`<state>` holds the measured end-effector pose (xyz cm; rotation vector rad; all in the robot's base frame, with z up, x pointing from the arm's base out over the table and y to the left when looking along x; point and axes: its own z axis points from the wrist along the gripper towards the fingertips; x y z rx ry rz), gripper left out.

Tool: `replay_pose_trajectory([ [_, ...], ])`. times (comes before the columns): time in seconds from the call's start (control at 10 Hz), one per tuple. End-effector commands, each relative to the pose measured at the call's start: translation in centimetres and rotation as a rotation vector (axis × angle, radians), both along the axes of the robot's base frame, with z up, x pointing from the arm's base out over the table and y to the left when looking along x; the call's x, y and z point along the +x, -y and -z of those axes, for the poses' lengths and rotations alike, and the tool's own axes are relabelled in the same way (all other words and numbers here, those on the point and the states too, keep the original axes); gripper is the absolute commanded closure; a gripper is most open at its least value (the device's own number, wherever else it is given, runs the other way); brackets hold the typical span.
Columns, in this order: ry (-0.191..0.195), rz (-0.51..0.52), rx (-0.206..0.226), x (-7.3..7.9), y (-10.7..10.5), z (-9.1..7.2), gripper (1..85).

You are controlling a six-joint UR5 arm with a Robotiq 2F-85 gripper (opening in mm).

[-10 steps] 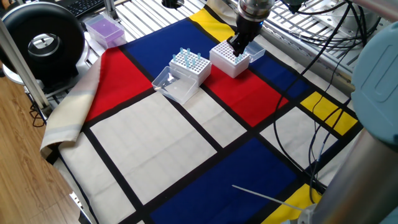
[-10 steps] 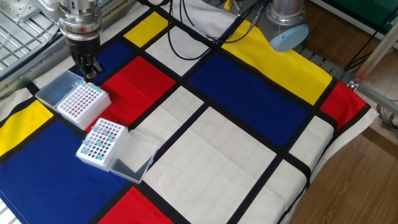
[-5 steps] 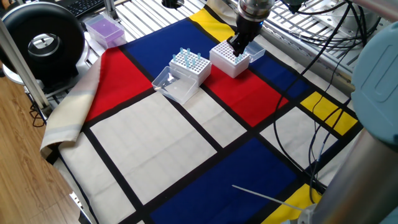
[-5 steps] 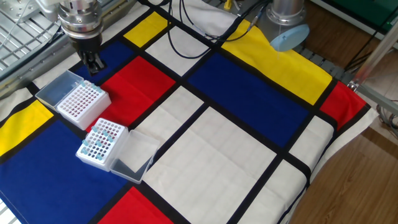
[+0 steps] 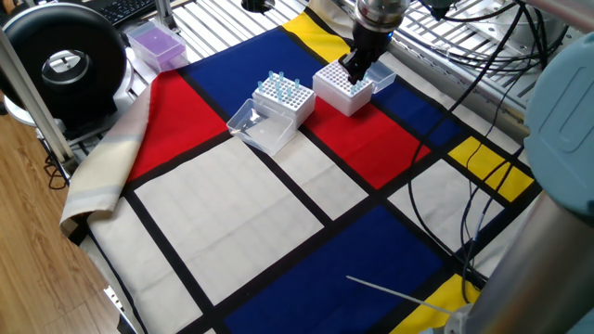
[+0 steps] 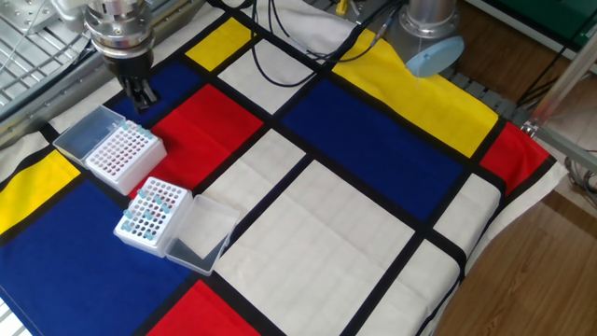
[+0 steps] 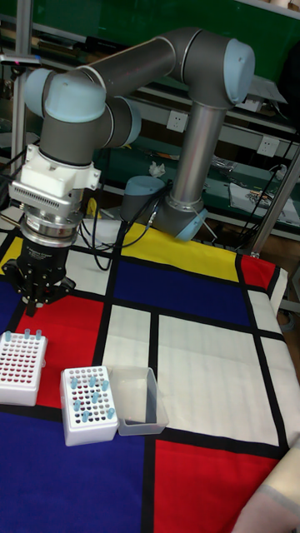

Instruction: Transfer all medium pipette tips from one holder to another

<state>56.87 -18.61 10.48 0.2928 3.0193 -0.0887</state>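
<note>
The medium pipette tips (image 7: pixel 87 394) stand in a white perforated box (image 6: pixel 153 217) lying on the blue panel of the colour-block cloth (image 6: pixel 373 140) that covers the desk. Its clear lid (image 7: pixel 138 401) lies open at the box's 3 o'clock in the tall fixed view. A few more pale-blue tips (image 7: pixel 25 335) sit along the far row of a second white perforated box (image 6: pixel 123 156), just beside the first at its 10 o'clock in that view, its own clear lid (image 6: pixel 86 132) folded open. The end effector (image 6: pixel 142 96) hangs above the far edge of this second box, at the red and blue panels' border. Its fingers (image 7: pixel 37 301) look close together, but I cannot tell whether they pinch a tip.
</note>
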Motion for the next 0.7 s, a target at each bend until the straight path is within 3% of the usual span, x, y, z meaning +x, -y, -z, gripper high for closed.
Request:
replay_pose_trajectory([
  [0.0, 0.001, 0.035, 0.019, 2.1, -1.5, -0.5, 78.7],
  [0.2, -0.001, 0.032, 0.027, 2.3, -2.1, -0.4, 77.3],
  [0.3, 0.000, -0.004, 0.020, 2.5, -2.1, -0.6, 71.0],
  [0.5, 0.001, -0.033, 0.022, 3.6, -3.1, -1.8, 70.7],
  [0.6, 0.016, -0.058, 0.016, 4.4, -3.6, -1.6, 67.7],
])
